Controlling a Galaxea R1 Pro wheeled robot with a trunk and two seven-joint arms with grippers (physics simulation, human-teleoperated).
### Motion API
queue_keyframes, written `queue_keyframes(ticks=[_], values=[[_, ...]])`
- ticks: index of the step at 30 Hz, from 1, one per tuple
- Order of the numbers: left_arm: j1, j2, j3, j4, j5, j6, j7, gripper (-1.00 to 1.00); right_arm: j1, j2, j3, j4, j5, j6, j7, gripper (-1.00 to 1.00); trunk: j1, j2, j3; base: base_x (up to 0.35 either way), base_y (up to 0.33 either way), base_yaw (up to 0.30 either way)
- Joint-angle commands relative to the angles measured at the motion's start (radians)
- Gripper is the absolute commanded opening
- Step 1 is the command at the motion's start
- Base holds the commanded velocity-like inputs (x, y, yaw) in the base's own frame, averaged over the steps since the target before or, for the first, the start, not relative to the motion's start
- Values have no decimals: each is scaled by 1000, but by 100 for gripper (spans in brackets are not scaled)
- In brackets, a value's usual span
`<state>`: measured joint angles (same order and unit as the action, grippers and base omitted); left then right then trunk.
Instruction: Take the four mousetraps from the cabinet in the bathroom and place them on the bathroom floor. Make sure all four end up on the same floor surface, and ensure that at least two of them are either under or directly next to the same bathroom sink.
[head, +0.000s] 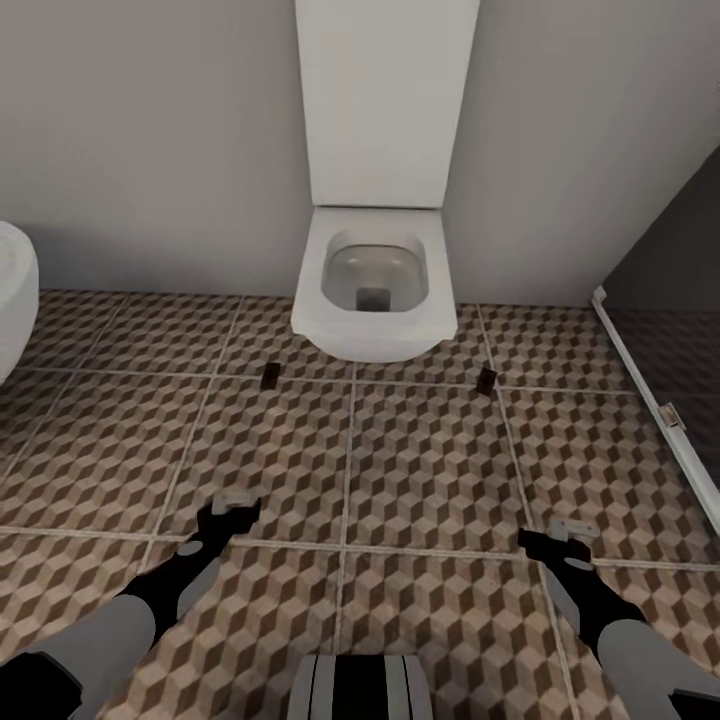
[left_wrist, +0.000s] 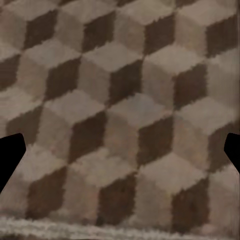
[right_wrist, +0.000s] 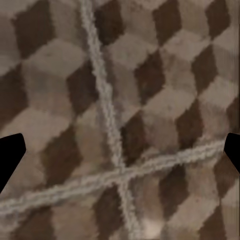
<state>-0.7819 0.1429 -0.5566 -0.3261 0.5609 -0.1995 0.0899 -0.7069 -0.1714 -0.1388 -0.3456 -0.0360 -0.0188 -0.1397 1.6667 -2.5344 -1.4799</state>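
We spot two small dark pieces on the bathroom floor (head: 420, 470), one (head: 270, 374) just left of the toilet (head: 375, 290) bowl's front, the other (head: 487, 379) just right of it. At this size they are probably mousetraps, each with its long axis running roughly away from us toward the wall. No sink or cabinet right beside them, so we judge two at best are down, none yet placed beside a sink. Nearer us, the left gripper (head: 232, 508) and right gripper (head: 566, 533) hang over bare tiles, jaws spread wide and holding nothing.
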Motion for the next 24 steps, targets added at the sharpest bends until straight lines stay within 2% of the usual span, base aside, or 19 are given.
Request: queue_keyframes(ticks=[1, 11, 24], values=[[0, 1, -9, -4, 5, -3, 7, 100, 0, 0, -1, -1, -4, -1, -1, 100, -1, 0, 3, 0, 0, 0], [0, 2, -11, -57, 4, -2, 13, 100, 0, 0, 2, -5, -4, -1, 1, 100, -5, 2, 42, 0, 0, 0], [0, 4, -12, -75, 4, -1, 14, 100, 0, 0, 0, -6, -4, 3, 6, 100, -11, 5, 92, 0, 0, 0]])
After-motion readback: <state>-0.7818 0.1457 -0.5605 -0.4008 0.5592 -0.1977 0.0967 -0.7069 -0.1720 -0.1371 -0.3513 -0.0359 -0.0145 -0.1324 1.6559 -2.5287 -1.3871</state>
